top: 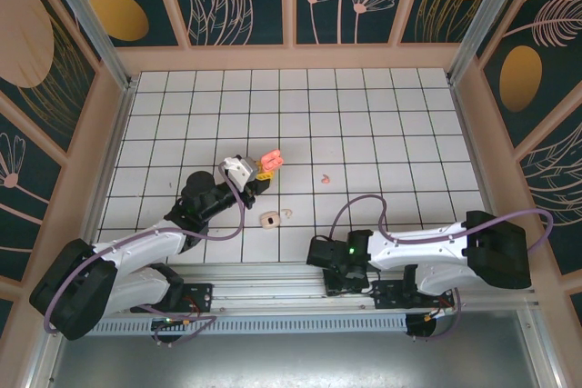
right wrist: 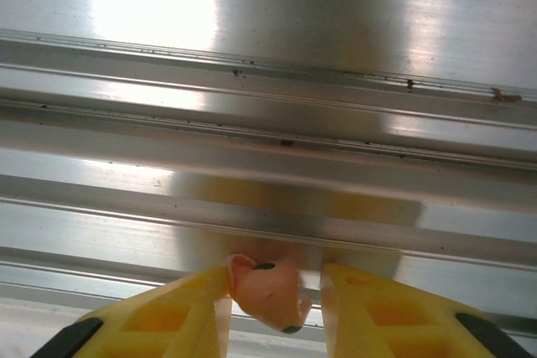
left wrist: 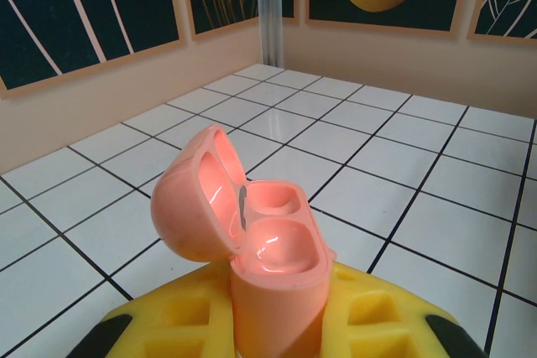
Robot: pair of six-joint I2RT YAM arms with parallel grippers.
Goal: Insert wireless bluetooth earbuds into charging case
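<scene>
Right wrist view shows a coral-pink earbud (right wrist: 267, 291) between the yellow fingers (right wrist: 176, 316) of the right gripper (right wrist: 275, 284), which is part open and grips nothing yet. Beneath the fingertips lies the aluminium rail (right wrist: 268, 123), not the tiled table (top: 364, 115). The pink charging case (left wrist: 273, 249) stands upright in the left gripper (left wrist: 281, 329), clamped by its lower body, with the lid swung open to the gripper's left and both wells empty. From above, a second pink bud (top: 323, 179) lies on the tiles to the right of the left gripper, and a cream case (top: 269, 219) sits nearer its wrist. The step in hand looks like grasping the bud. Next, the right gripper would need to travel forward and left, line the stem up with one well, and lower it straight in.
</scene>
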